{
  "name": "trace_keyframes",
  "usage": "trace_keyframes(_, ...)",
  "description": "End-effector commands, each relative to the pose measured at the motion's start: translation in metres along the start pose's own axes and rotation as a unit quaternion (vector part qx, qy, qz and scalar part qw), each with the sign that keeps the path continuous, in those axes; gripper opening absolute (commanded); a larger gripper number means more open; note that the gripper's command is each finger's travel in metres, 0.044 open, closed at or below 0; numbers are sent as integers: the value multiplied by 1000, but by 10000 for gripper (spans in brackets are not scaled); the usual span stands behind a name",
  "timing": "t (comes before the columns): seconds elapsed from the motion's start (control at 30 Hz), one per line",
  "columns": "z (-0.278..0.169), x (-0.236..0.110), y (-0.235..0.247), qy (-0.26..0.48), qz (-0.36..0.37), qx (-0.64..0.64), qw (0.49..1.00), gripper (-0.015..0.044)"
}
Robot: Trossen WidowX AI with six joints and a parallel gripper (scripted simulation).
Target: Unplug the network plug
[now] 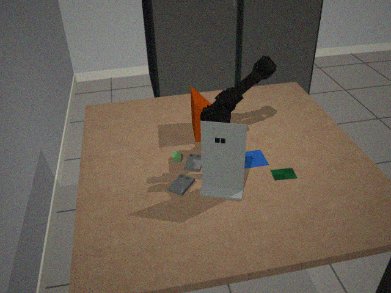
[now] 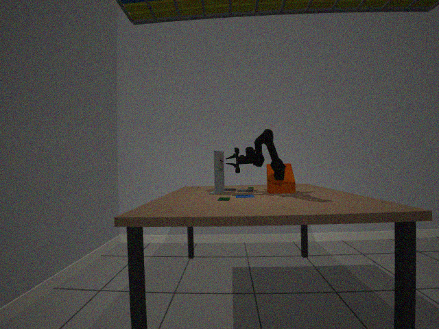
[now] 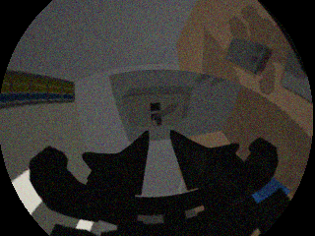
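Table (image 1: 284, 227): matt light-brown top, fine speckled grain like particleboard or cork; legs dark, matt. Upright panel (image 1: 222, 170): flat grey, smooth, matt, looks like painted metal or plastic. Arm (image 1: 243, 85): black, matt, plastic-like casing. Orange block (image 2: 287, 178): smooth, matt, saturated colour. Blue square (image 1: 257, 157) and green square (image 1: 283, 173): flat matt patches. Two grey pads (image 1: 181, 184): dull, smooth. Floor (image 1: 357, 91): grey tiles, faint sheen.
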State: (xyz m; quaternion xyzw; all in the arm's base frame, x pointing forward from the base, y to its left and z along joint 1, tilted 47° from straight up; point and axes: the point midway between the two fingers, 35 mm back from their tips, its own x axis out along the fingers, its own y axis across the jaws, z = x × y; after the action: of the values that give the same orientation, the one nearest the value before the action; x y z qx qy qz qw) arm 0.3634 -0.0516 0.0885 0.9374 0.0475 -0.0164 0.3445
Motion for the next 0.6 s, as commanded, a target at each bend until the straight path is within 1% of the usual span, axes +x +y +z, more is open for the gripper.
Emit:
trace_keyframes(0.0,1,8,1,2,2,1,1000,156)
trace_keyframes(0.57,7,33,0,6,6,1,1000,156)
